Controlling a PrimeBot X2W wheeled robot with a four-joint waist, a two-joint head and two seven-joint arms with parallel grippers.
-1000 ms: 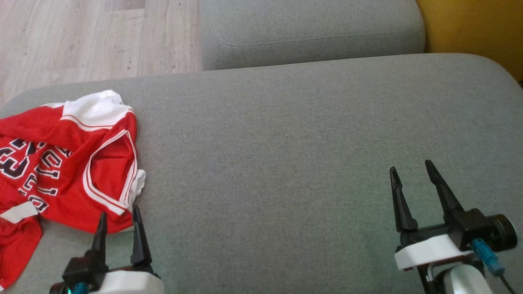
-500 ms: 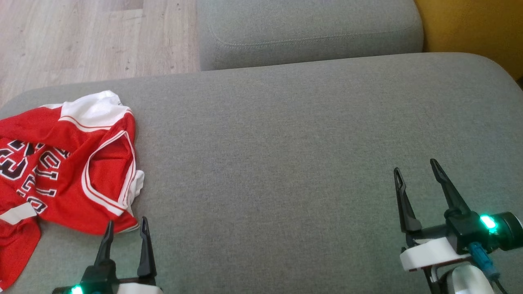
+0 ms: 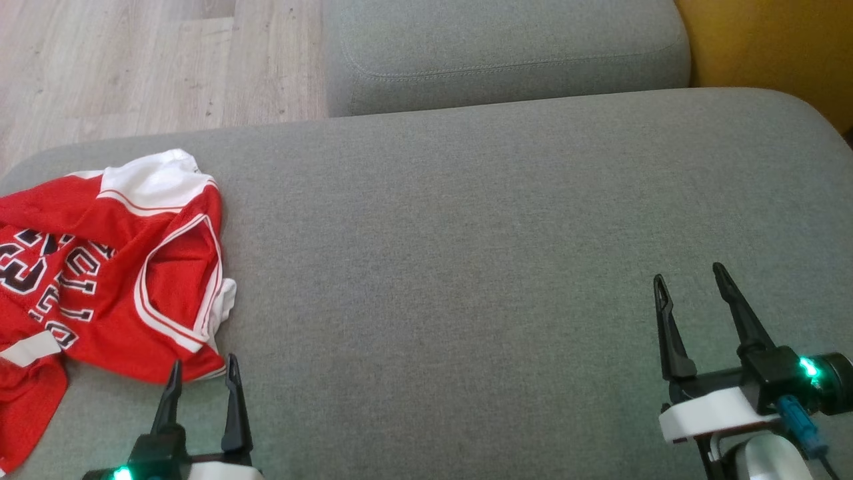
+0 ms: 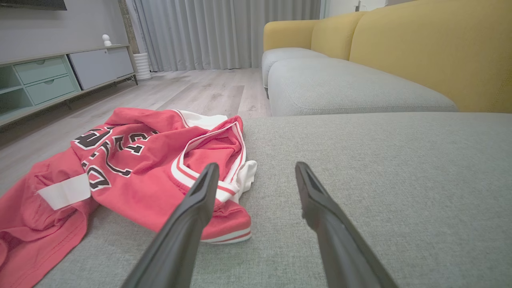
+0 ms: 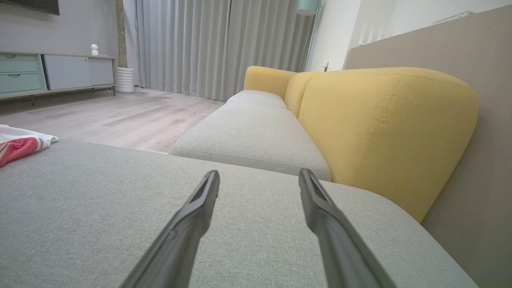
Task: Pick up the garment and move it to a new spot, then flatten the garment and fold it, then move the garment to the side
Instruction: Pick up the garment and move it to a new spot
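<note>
The garment (image 3: 100,280) is a red jersey with white trim and dark lettering, lying crumpled at the left end of the grey sofa cushion (image 3: 466,233). In the left wrist view the garment (image 4: 132,176) spreads left of centre, its near hem just past my fingertips. My left gripper (image 3: 203,370) stands open at the garment's near right corner, nothing between its fingers. My right gripper (image 3: 690,280) is open over bare cushion far to the right, also seen open as the right gripper (image 5: 259,176) in its own view. A corner of the garment (image 5: 20,144) shows at that view's left edge.
A second grey seat cushion (image 3: 506,53) lies beyond the first. The yellow sofa back (image 5: 384,132) runs along the right. Wooden floor (image 3: 133,60) lies past the cushion's left and far edge, with a low cabinet (image 4: 52,80) and curtains (image 4: 224,32) beyond.
My left gripper has barely moved, still at the garment's hem. My right gripper has shifted slightly to the right. The garment has not moved.
</note>
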